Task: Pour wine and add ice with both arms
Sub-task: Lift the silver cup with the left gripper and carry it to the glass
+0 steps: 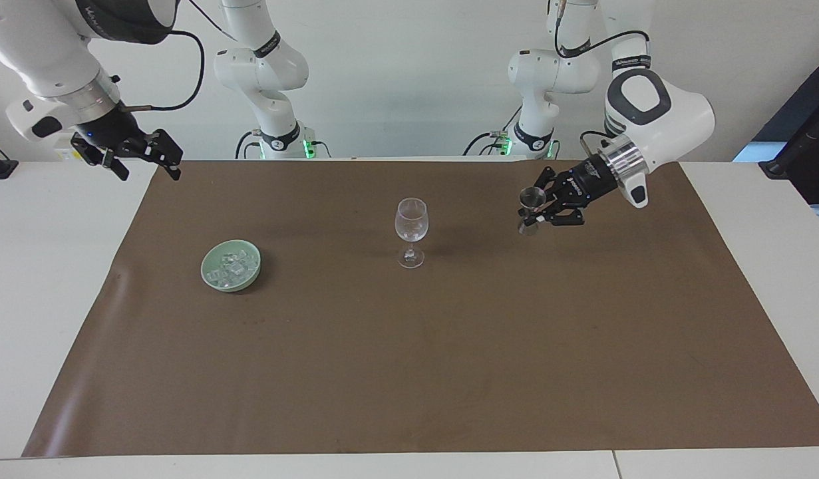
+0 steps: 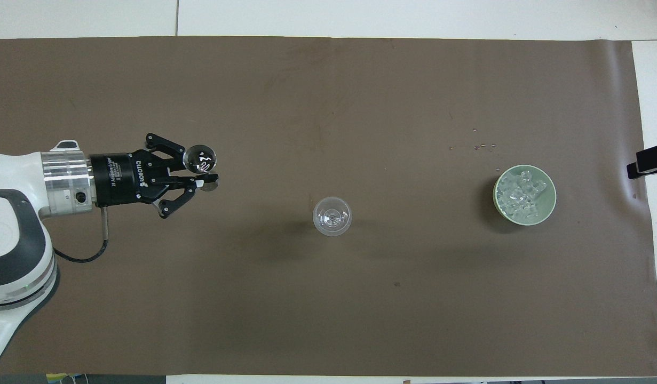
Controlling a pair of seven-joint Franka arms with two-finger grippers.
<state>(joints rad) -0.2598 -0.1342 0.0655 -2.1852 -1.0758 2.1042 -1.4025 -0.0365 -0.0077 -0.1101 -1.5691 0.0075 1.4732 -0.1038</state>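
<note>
Facing view: the left gripper (image 1: 533, 217) hangs over the brown mat (image 1: 449, 372), fingers closed on a small metal jigger (image 1: 531, 209) at its waist, held upright beside the wine glass (image 1: 410, 231). The glass looks empty. Toward the right arm's end, the ice (image 1: 233, 267), small clear cubes, lies heaped in a pale green dish (image 1: 213, 276). The right gripper (image 1: 148, 158) waits over the counter (image 1: 43, 266) edge, fingers spread wide, holding nothing; overhead only its tip shows.

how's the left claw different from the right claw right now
The left claw is shut on a small metal measuring cup, held up over the brown mat toward the wine glass; the right claw is open and holds nothing, waiting at the mat's edge near the dish of ice. Both are black, two-fingered and off the table.
</note>
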